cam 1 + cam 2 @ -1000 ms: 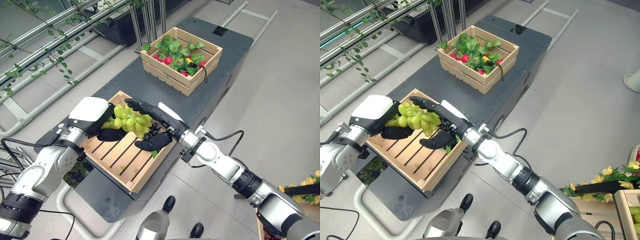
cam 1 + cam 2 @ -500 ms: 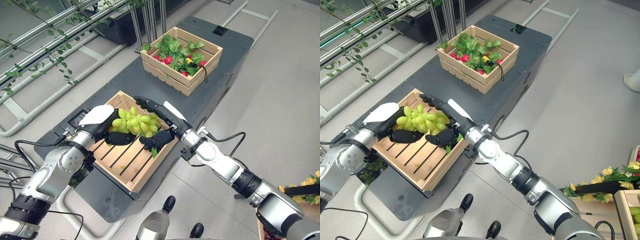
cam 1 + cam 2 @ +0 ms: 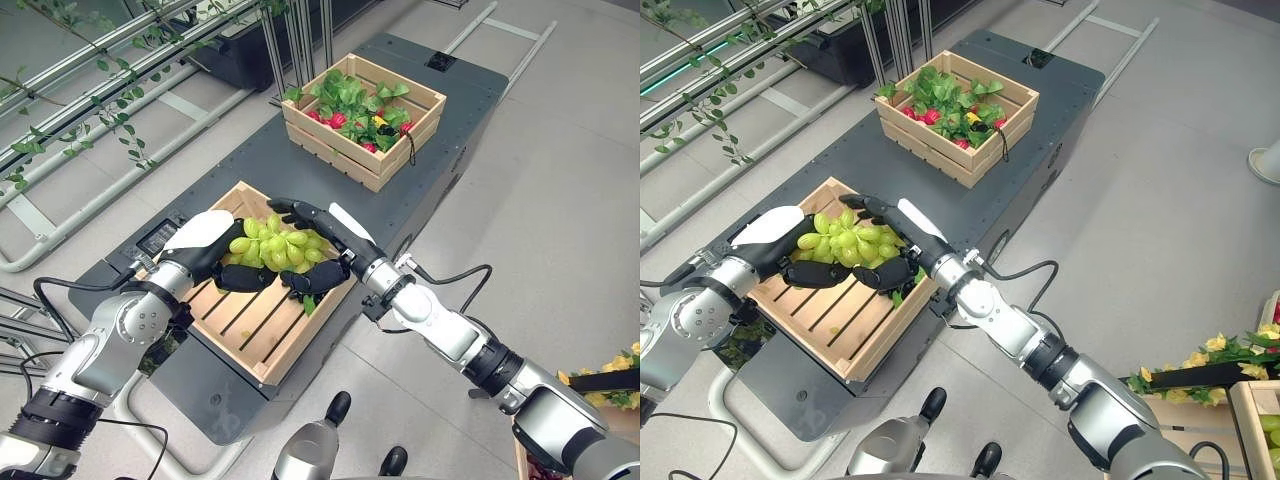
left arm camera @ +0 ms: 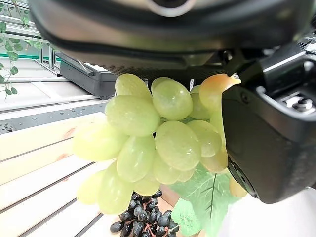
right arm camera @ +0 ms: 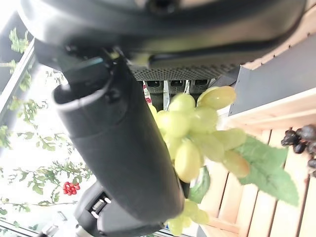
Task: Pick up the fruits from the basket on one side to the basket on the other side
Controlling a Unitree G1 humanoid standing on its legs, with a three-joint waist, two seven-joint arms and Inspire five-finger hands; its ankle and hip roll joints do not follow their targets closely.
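Your left hand (image 3: 205,240) held the green grapes (image 3: 275,245) and your right hand was still open around them; they sat between the hands, just above the near crate (image 3: 250,325) on the counter (image 3: 215,160).

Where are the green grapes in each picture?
Left eye view: green grapes between left hand and right hand, over the slatted crate.
Right eye view: same spot.
Left wrist view: middle.
Right wrist view: middle.
Shared landmark: black grapes below.
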